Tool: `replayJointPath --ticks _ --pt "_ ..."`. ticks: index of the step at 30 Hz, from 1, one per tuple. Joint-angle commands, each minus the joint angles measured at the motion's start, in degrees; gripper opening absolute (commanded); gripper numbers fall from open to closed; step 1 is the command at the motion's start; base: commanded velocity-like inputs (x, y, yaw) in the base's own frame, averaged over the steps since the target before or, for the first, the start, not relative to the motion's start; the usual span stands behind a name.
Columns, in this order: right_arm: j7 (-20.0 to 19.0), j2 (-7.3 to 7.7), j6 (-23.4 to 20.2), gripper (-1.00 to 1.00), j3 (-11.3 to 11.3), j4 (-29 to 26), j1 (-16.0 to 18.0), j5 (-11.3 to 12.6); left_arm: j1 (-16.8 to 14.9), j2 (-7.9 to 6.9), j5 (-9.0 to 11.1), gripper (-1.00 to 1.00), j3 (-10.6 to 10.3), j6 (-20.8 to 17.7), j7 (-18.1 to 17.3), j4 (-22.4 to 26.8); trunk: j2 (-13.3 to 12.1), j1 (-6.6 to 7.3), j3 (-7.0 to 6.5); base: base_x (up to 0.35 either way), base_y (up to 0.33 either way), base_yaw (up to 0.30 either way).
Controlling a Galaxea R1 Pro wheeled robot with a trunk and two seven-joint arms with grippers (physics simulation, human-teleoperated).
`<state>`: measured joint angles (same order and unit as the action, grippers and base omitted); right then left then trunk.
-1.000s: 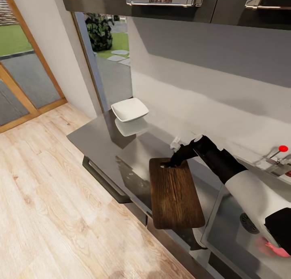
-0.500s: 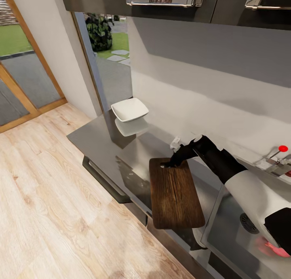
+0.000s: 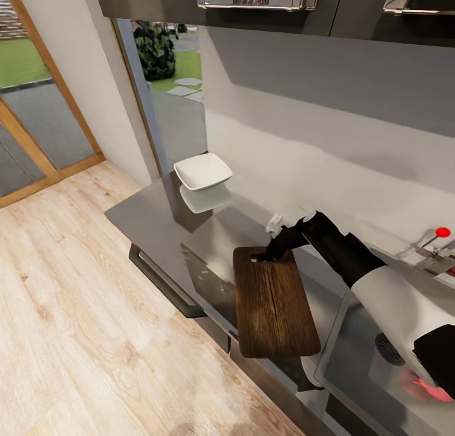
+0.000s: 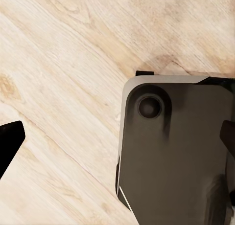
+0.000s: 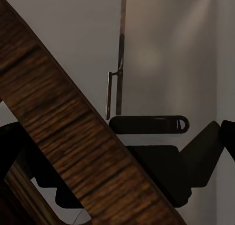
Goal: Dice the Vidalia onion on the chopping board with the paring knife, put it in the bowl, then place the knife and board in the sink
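Observation:
The dark brown chopping board (image 3: 273, 300) lies on the glossy grey countertop (image 3: 151, 218), its near end overhanging the front edge. My right gripper (image 3: 264, 255) sits at the board's far end, by the slot. In the right wrist view the wood-grain board (image 5: 73, 132) crosses diagonally between the fingers (image 5: 228, 134), which stand wide apart, open. The white bowl (image 3: 203, 170) rests far left on the counter. The sink (image 3: 354, 360) lies at the lower right, with a blurred pinkish-red shape, probably the onion (image 3: 430, 388), half hidden by my arm. My left gripper (image 4: 117, 142) hangs open over the floor. The knife is out of view.
The faucet's red-tipped lever (image 3: 443, 232) stands behind the sink. A dark cabinet handle (image 3: 161, 281) runs below the counter's front edge. Light wood floor (image 3: 76, 309) spreads to the left toward a glass door. My own dark base (image 4: 171, 151) shows under the left gripper.

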<state>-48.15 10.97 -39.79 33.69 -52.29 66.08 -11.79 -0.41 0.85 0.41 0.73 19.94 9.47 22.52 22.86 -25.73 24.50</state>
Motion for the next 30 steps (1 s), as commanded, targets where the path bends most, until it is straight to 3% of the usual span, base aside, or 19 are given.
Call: replayJointPath --ticks 1,15,21,30 --pt "-0.36 0.02 0.07 -1.0 0.15 2.1 0.01 -0.7 -0.03 0.03 0.03 1.0 0.06 0.18 0.11 -0.02 0.05 -0.06 0.1 0.0 0.0 0.0" --pt "-0.37 -0.06 -0.02 -1.0 0.15 2.08 0.01 -0.65 -0.03 0.03 0.03 1.0 0.06 0.18 0.11 -0.02 0.05 -0.06 0.1 0.0 0.0 0.0" --pt "-0.38 -1.69 -0.1 -1.0 0.17 2.05 0.01 -0.75 -0.03 0.03 0.03 1.0 0.06 0.18 0.11 -0.02 0.05 -0.06 0.1 0.0 0.0 0.0" --pt "-0.45 -2.41 -0.11 -1.0 0.24 2.03 0.01 -2.08 -0.03 0.03 0.03 1.0 0.06 0.18 0.11 -0.01 0.05 -0.06 0.1 0.0 0.0 0.0"
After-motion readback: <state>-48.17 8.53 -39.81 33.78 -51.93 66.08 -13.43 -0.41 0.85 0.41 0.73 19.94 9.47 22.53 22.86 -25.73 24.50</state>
